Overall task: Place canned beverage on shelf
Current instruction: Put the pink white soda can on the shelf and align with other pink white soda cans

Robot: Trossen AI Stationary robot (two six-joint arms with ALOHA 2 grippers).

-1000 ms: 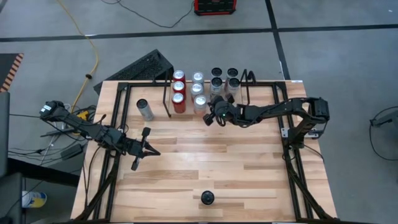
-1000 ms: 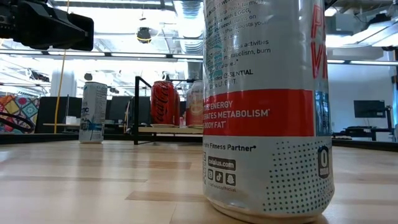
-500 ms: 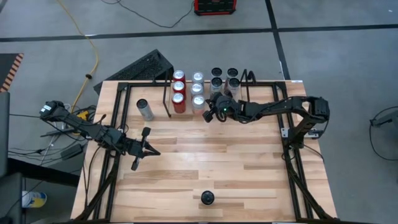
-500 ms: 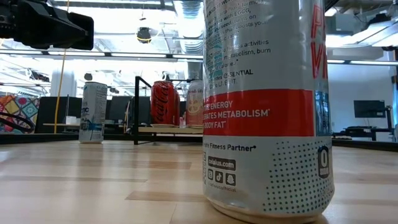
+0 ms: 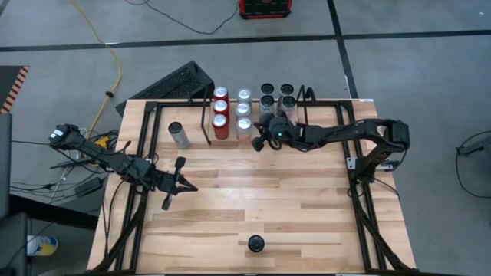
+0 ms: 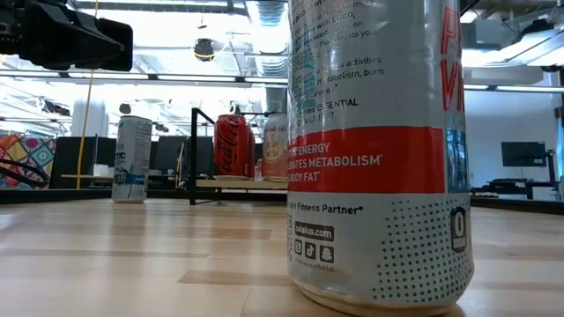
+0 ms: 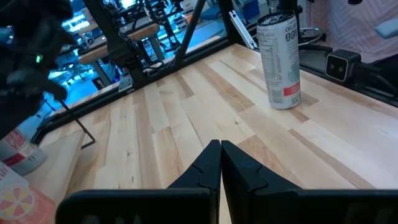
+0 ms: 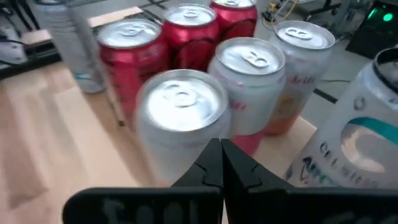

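Observation:
The shelf (image 5: 205, 126) is a low black wire rack at the table's far edge. It holds a row of red cans (image 5: 221, 107), a row of silver cans (image 5: 244, 110) and dark-topped cans (image 5: 276, 98). My right gripper (image 5: 258, 143) is shut, its tips just right of the row's front silver can (image 8: 180, 118). Another can (image 5: 179, 135) stands upright on the table left of the shelf, and one more (image 5: 255, 244) near the front edge. My left gripper (image 5: 186, 187) waits shut over the table's left half. My right gripper comes at the front silver can's right side slanting down from the table's near right, its fingers shut. The can stands upright on the shelf. The fingertips cover the spot, so I cannot tell whether they touch it.
Long black rail frames (image 5: 146, 153) run along both sides of the table. The near can (image 6: 379, 150) fills much of the low view. A dark slanted rack (image 5: 180, 80) sits off the table's far left corner. Bare wood (image 5: 268, 199) lies across the table's middle.
My right gripper has turned a little and edged toward the shelf. The front silver can has slid slightly to the left, into line with the cans behind it.

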